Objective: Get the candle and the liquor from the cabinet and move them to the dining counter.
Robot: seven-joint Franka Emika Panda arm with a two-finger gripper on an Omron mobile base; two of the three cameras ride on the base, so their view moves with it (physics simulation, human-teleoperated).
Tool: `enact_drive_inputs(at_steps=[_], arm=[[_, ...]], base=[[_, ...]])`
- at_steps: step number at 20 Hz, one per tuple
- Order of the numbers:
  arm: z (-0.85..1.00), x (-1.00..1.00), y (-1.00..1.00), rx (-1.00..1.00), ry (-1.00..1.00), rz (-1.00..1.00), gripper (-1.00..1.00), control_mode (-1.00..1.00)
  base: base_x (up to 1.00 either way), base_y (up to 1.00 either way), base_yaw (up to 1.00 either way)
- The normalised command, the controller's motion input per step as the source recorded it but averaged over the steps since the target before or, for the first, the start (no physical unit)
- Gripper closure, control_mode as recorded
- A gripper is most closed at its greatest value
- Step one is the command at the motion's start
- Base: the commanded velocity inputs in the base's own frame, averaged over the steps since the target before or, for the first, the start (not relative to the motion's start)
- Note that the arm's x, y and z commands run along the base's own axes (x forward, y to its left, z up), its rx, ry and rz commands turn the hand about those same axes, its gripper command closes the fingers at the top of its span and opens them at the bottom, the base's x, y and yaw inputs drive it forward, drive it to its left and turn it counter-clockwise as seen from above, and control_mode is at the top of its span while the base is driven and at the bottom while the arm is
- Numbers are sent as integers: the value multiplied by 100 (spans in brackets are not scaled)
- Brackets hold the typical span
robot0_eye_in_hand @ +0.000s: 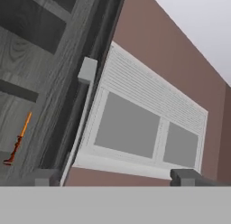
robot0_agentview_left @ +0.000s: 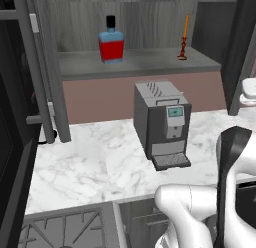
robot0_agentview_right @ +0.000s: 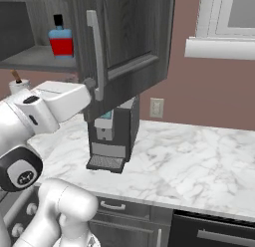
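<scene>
The cabinet (robot0_agentview_left: pixel 140 67) stands open in front, with bare shelf between the liquor (robot0_agentview_left: pixel 111 43) and the candle (robot0_agentview_left: pixel 183 39). The coffee machine (robot0_agentview_left: pixel 162 124) rises below it; the open door (robot0_agentview_right: pixel 124 47) juts out.

One liquor bottle (robot0_agentview_left: pixel 111 42), one candle (robot0_agentview_left: pixel 184 39), one coffee machine (robot0_agentview_left: pixel 162 124), one wall socket (robot0_agentview_right: pixel 157 108), one window (robot0_eye_in_hand: pixel 144 128), two open cabinet doors (robot0_agentview_right: pixel 124 47)

The white arm is raised and extended forward; the gripper (robot0_eye_in_hand: pixel 113 181) is held with jaws spread wide, empty.
</scene>
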Motion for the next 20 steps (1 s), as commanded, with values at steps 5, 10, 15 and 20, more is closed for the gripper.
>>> enact_drive_inputs(at_steps=[5, 10, 15, 20], arm=[[9, -68, 70, 0, 0, 0, -100, -100], [14, -16, 96, -1, 2, 0, -100, -100], [20, 35, 59, 3, 2, -5, -100, -100], [32, 83, 43, 5, 0, -13, -100, -100]], base=[[0, 0, 0], [0, 0, 0], [0, 0, 0], [0, 0, 0]])
